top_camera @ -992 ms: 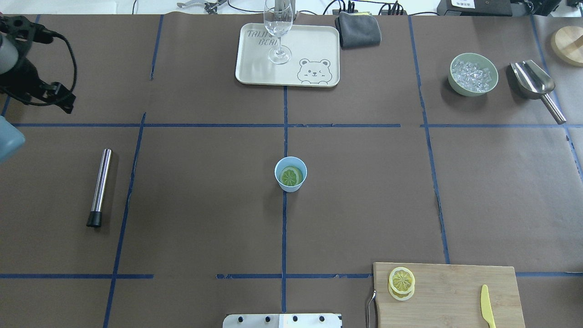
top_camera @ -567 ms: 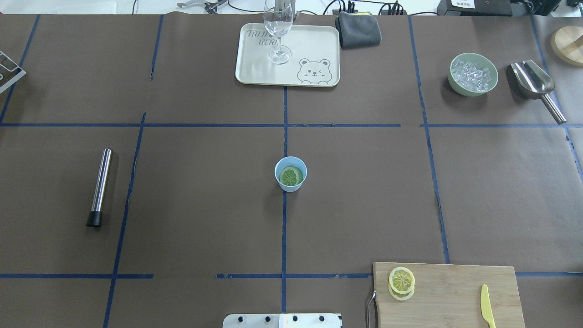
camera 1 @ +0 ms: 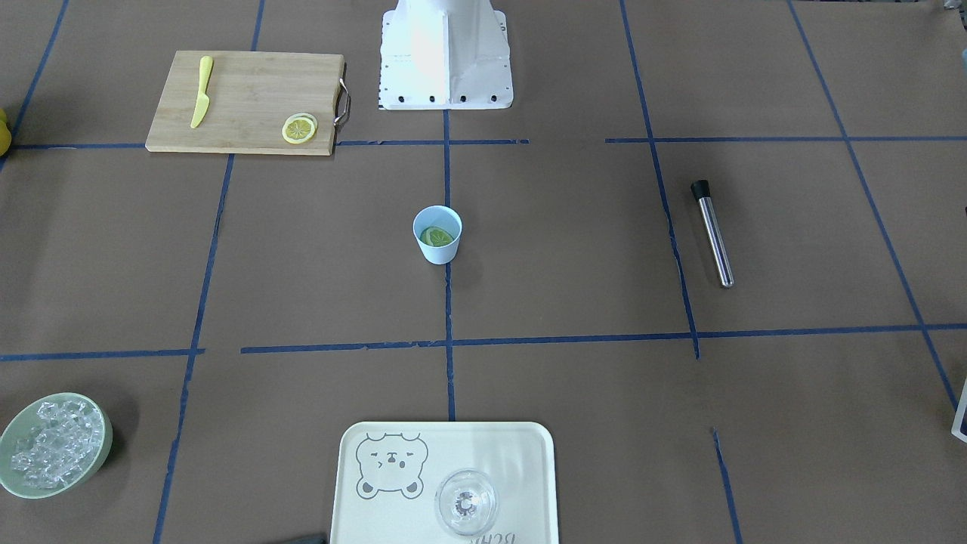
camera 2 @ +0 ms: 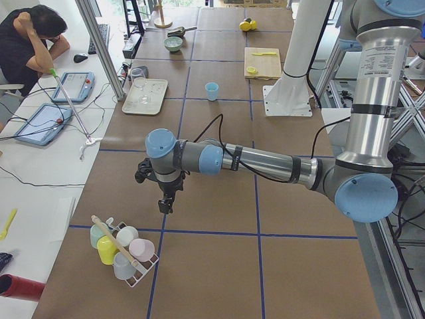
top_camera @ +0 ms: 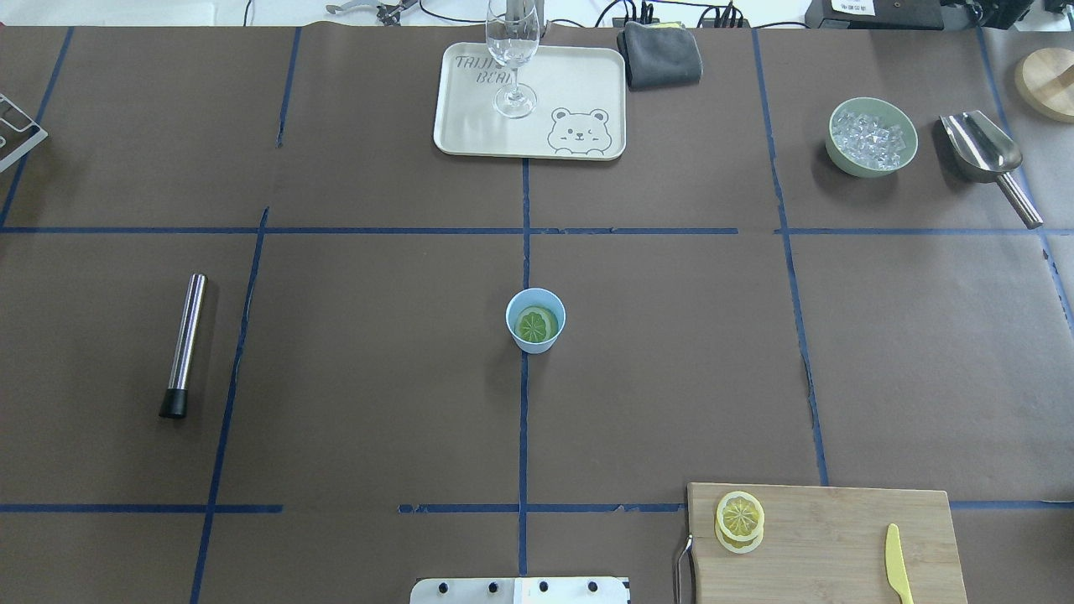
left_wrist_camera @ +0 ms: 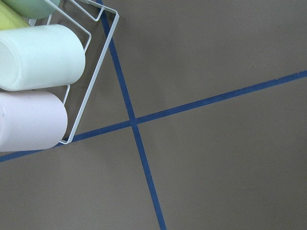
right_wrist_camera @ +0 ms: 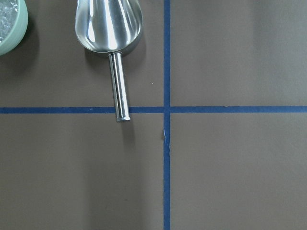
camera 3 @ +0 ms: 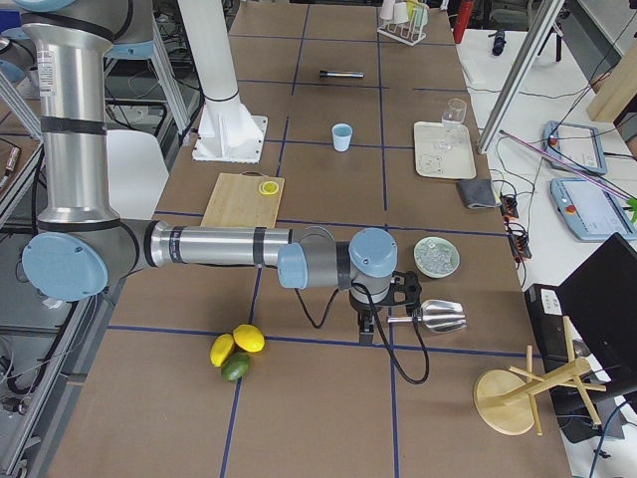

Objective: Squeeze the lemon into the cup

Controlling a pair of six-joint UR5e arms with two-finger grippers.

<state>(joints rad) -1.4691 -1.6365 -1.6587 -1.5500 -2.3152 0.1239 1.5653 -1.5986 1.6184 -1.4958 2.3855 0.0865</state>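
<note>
The light-blue cup [top_camera: 535, 334] stands at the table's middle and also shows in the front view [camera 1: 437, 251]. A lime slice [top_camera: 537, 325] lies inside it. Two lemon slices [top_camera: 739, 520] are stacked on the wooden cutting board [top_camera: 839, 545]. My left gripper [camera 2: 166, 203] shows only in the exterior left view, far from the cup, near a wire rack of cups [camera 2: 123, 249]; it is open. My right gripper [camera 3: 366, 329] shows only in the exterior right view, beside the steel scoop [camera 3: 438, 316]; it is open.
A yellow knife [top_camera: 898, 566] lies on the board. A cream tray [top_camera: 579, 92] with a clear glass [top_camera: 512, 59] stands at the back. A steel muddler [top_camera: 183, 344] lies left. A green bowl of ice [top_camera: 871, 137] and the scoop [top_camera: 986, 159] are back right.
My left arm, seen at the overhead view's left edge a second ago, has moved out of that view. The cup and slices have not moved.
</note>
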